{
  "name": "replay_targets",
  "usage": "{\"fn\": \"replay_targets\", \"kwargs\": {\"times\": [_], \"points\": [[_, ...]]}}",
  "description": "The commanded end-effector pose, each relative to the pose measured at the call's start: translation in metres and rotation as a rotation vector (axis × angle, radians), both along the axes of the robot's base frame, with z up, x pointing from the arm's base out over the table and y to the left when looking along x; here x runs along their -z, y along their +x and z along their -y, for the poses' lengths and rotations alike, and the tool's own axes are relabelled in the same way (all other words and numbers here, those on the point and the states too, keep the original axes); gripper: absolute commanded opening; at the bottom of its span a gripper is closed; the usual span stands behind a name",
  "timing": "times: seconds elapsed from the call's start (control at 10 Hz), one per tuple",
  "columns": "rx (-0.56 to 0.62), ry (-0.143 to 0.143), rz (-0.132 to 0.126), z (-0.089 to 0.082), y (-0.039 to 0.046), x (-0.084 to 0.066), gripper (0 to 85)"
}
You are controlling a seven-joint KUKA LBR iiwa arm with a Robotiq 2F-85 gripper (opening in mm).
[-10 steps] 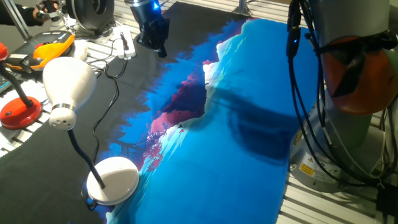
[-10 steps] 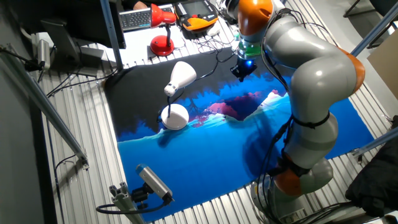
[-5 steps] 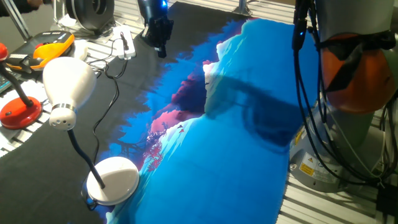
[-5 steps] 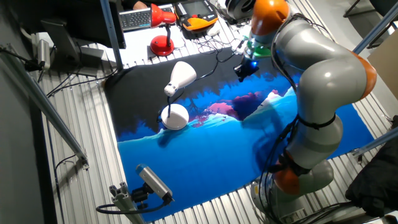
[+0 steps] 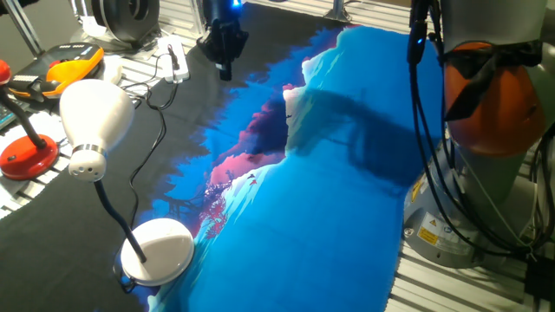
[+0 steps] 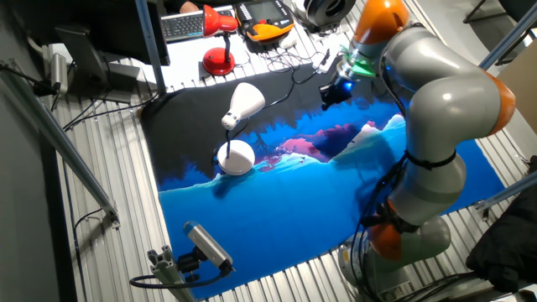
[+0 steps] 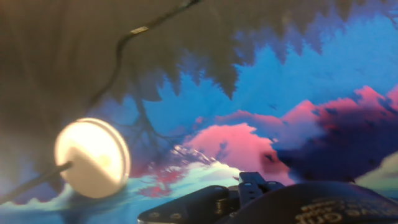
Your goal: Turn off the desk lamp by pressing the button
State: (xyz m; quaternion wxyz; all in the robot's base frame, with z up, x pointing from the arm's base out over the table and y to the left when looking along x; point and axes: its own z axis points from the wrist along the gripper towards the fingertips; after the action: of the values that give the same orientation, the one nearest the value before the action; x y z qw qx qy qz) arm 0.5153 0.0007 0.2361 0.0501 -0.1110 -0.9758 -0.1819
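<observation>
Fixed views: claw (image 5: pixel 224 62) high at mat's (image 5: pixel 329 217) far edge, well apart from lamp (image 5: pixel 91 121) | grip unreadable | lamp: smooth white bell head, round base.

You have a desk lamp (image 5: pixel 94 126) with a smooth white head and a round white base that look like satin plastic, joined by a thin matt black neck. It stands on a printed cloth mat (image 5: pixel 329 199), blue, pink and black, soft and matt with slight folds. Around the mat, the surface (image 6: pixel 109 243) shows ribbed bare metal with a dull sheen. The arm (image 6: pixel 436 92) wears smooth grey and glossy orange shells. The end effector (image 5: pixel 224 54) looks matt black. The red-based lamp (image 5: pixel 26 152) shines glossy.
</observation>
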Motion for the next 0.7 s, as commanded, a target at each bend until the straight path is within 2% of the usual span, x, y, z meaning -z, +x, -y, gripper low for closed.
{"fn": "replay_targets", "kwargs": {"times": [0.0, 0.1, 0.2, 0.4, 0.5, 0.6], "points": [[0.047, 0.212, 0.027, 0.0, 0.0, 0.0, 0.0], [0.065, 0.217, 0.007, -0.004, 0.0021, 0.004, 0.0], [0.077, 0.22, 0.002, -0.012, 0.0063, 0.011, 0.0], [0.097, 0.256, -0.011, -0.027, 0.0116, 0.022, 0.0], [0.114, 0.265, -0.014, -0.038, 0.0118, 0.027, 0.0], [0.138, 0.272, -0.013, -0.059, 0.0108, 0.034, 0.0]]}}
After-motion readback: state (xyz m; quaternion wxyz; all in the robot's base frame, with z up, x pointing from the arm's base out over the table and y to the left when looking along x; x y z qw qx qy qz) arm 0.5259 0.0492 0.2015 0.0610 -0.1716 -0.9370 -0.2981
